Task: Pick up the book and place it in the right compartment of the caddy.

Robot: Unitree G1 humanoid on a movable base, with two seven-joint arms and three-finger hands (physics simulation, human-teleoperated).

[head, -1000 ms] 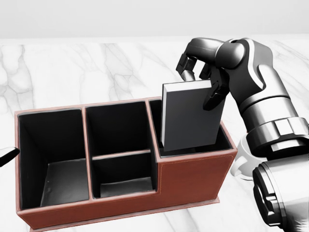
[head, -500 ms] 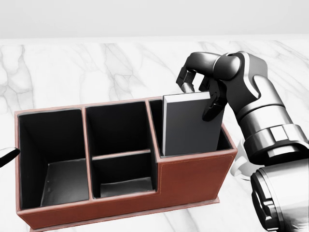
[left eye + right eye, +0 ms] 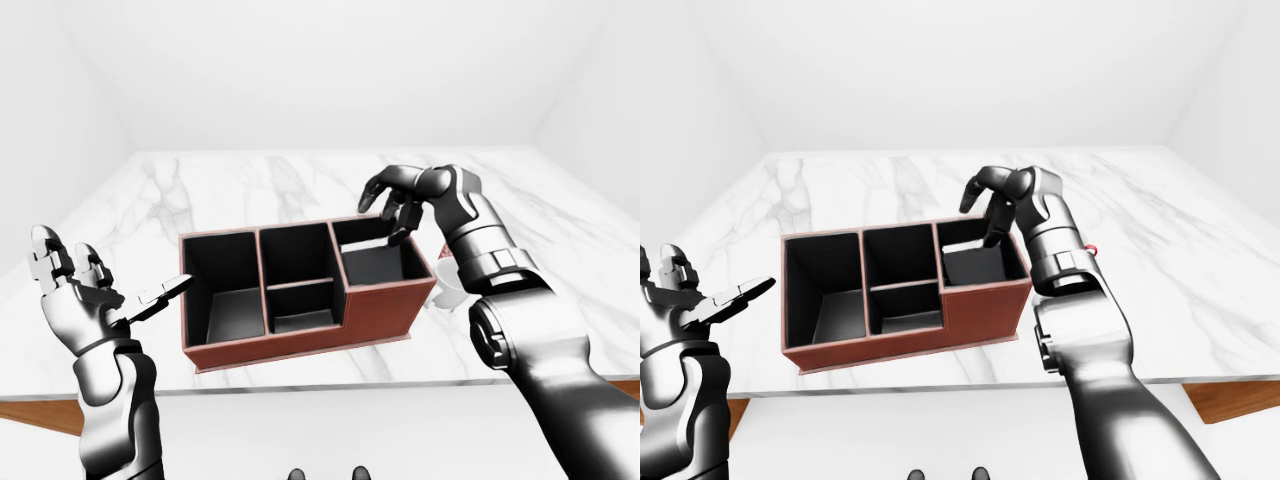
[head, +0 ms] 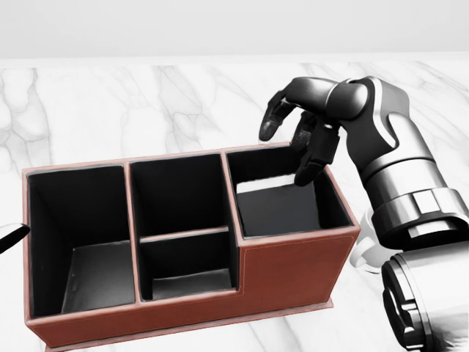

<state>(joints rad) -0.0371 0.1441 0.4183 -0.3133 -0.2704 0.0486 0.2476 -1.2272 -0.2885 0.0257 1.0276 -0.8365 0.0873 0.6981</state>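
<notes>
Right hand (image 4: 297,136) hangs over the caddy's (image 4: 293,268) right compartment in the head view, fingers (image 4: 311,158) spread and curled downward with nothing in them, and the dark book (image 4: 277,207) is inside that compartment, upright and away from its far wall, clear of the fingertips. Over in the left-eye view, the left hand (image 3: 85,295) is up at the left edge beside the caddy, fingers splayed wide and empty, above the white marble table (image 3: 250,185). The right-eye view shows much the same.
</notes>
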